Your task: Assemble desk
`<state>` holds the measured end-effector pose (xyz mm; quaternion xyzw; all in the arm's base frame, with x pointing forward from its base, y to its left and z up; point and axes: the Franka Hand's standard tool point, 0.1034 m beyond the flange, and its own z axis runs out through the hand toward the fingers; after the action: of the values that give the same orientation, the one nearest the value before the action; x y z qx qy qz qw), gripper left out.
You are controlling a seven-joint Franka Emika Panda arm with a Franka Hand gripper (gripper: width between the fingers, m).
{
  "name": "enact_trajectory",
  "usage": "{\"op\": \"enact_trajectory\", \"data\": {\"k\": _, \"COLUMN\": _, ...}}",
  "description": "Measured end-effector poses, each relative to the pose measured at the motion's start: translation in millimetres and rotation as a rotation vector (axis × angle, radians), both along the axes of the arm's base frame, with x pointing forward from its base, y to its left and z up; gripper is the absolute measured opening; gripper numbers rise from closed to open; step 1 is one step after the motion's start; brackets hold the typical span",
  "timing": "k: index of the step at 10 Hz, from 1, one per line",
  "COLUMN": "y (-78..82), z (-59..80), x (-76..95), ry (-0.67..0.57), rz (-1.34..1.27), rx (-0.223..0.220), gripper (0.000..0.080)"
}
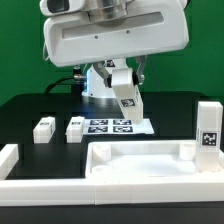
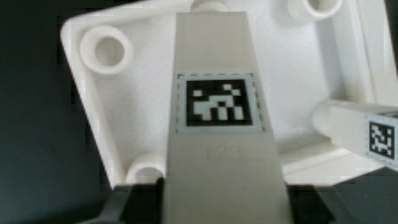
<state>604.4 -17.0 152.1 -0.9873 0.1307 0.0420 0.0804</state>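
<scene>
Fingers (image 2: 139,198) are gripping a tagged leg (image 1: 128,103), which you are holding tilted behind the desk top (image 1: 140,158) (rim facing up). Another leg (image 1: 207,126) is standing upright at its corner on the exterior view's right; two loose legs (image 1: 43,128) (image 1: 75,128) are lying beside the marker board (image 1: 118,127).

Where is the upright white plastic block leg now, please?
Exterior view's right: the upright leg stands at the near right corner of the white tray-like desk top.

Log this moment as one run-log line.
gripper: shut on held leg, clear of table | desk top: flat on table | upright leg: at desk top's corner, exterior view's right | loose legs: two lying beside marker board
</scene>
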Motion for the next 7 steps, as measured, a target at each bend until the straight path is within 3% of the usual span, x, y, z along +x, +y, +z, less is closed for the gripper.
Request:
{"op": "enact_trajectory", "data": {"k": 1, "y": -4.6, "z": 0.8, "x": 5.1, "ry": -0.087, "rz": 0.003, "rx": -0.029, "gripper": 0.029}}
{"op": "enact_trajectory", "data": {"k": 3, "y": -29.1, "z": 11.1, "x": 27.8, "ry": -0.316, "rz": 0.031, "rx": -0.118, "gripper": 0.029}}
{"op": "enact_trajectory", "data": {"k": 5, "y": -34.2, "z": 17.7, "x": 39.4, "ry": -0.469, "rz": 0.019, "rx": -0.185, "gripper": 0.029}}
{"op": "enact_trajectory", "data": {"k": 7, "y": -40.7, "z": 15.7, "x": 35.5, "ry": -0.627, "rz": 0.006, "rx": -0.266, "gripper": 0.029}}
